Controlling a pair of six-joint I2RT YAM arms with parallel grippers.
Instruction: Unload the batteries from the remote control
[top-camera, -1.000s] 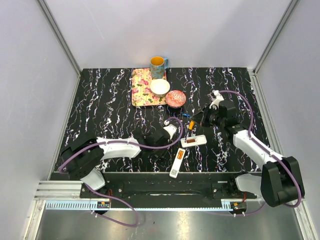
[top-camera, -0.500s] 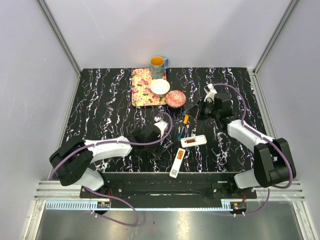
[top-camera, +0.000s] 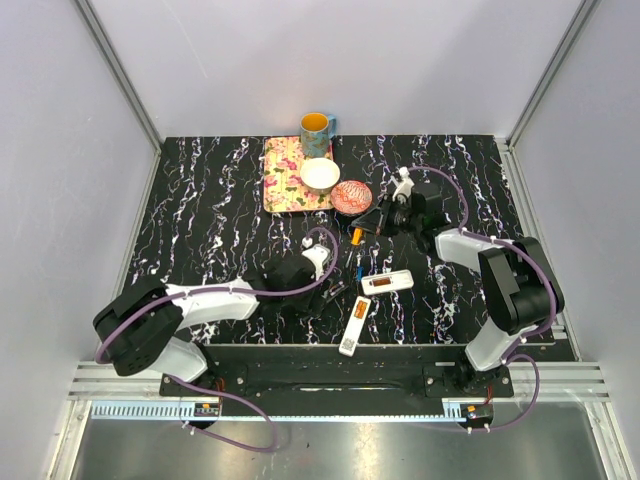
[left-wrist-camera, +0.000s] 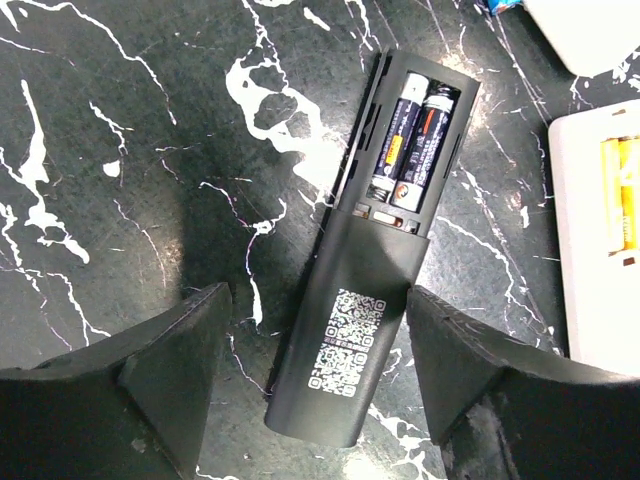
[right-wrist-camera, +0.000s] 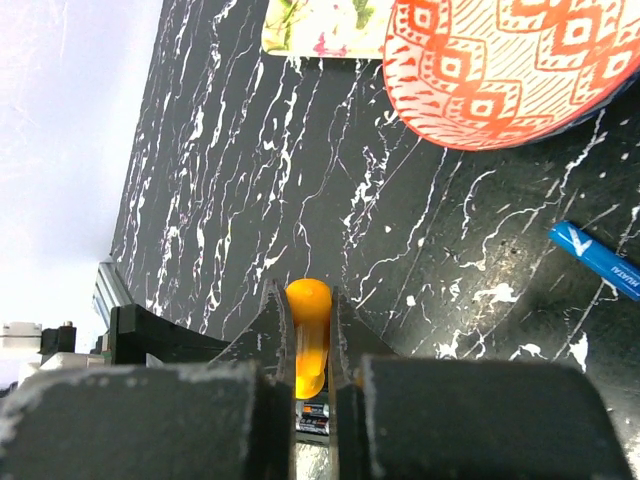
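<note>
— Well, flat on the marbled table (top-camera: 200, 200): black remote (left-wrist-camera: 370, 300), back open, long axis running away from the wrist, tilted a little right.
— Straddled by the left gripper (left-wrist-camera: 318, 325), jaws spread wide, clear of both sides of its near end. Nearer arm by far.
— Two batteries (left-wrist-camera: 415, 135) seated side by side in the far bay, lengthways along the remote, just ahead of the fingers.
— Right gripper (right-wrist-camera: 306, 310) off by the red bowl (right-wrist-camera: 500, 60), pinched on an orange cylinder (right-wrist-camera: 307, 335) (cell or tool handle, hard to tell).

The bench (left-wrist-camera: 120, 150) looks like smooth black marble with white veins, the remote (left-wrist-camera: 350, 330) matt black plastic, its batteries (left-wrist-camera: 415, 135) glossy-wrapped, the bowl (right-wrist-camera: 490, 60) glazed.
</note>
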